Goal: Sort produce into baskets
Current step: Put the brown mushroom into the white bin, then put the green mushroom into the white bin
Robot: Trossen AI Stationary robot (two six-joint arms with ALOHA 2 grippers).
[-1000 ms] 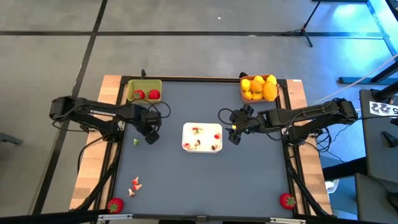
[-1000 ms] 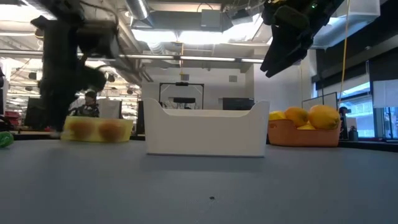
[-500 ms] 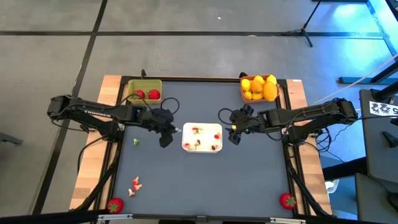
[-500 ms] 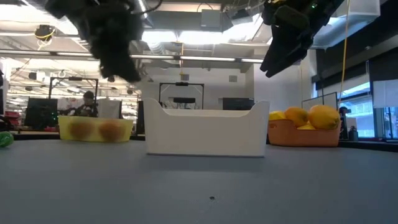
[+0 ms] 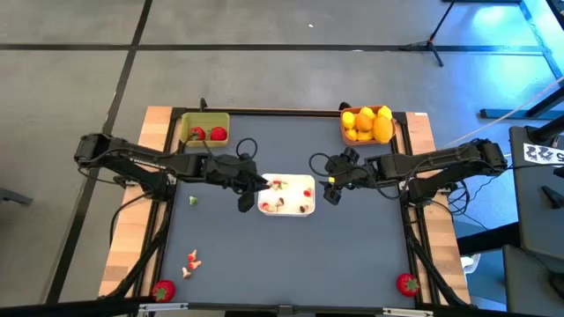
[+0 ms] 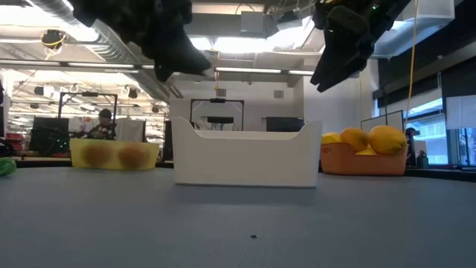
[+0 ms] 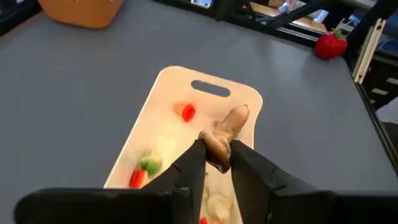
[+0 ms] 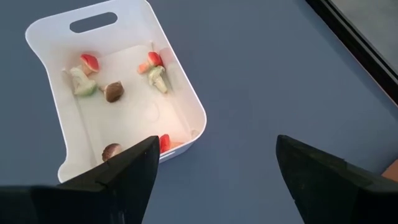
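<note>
**High view: left arm over the tray, right arm beside it**

High view shows the left arm stretched from the left edge toward the middle of the frame, its left gripper (image 5: 249, 189) over the left rim of the white tray (image 5: 307, 180). From the left wrist, its fingers (image 7: 189, 168) are clenched on a small tan piece (image 7: 224, 132), mushroom-like, held above the tray. The right arm reaches in from the right, and the right gripper (image 5: 330, 187) hangs just right of the tray with its fingers (image 8: 127, 167) spread wide and nothing between them.

The green basket (image 5: 187, 123) sits at the upper left of the table with two strawberries (image 5: 208, 134) in it; the orange basket (image 5: 345, 135) at the upper right is full of yellow and orange fruit (image 5: 368, 123). Two more strawberries (image 5: 407, 283) lie near the lower corners of the table.

Low view cuts off both arms at the top, and the tray wall hides its contents. What the small pieces in the tray are is hard to tell; a green scrap (image 5: 192, 201) and pink scraps (image 5: 191, 261) on the left are too small to identify.
</note>
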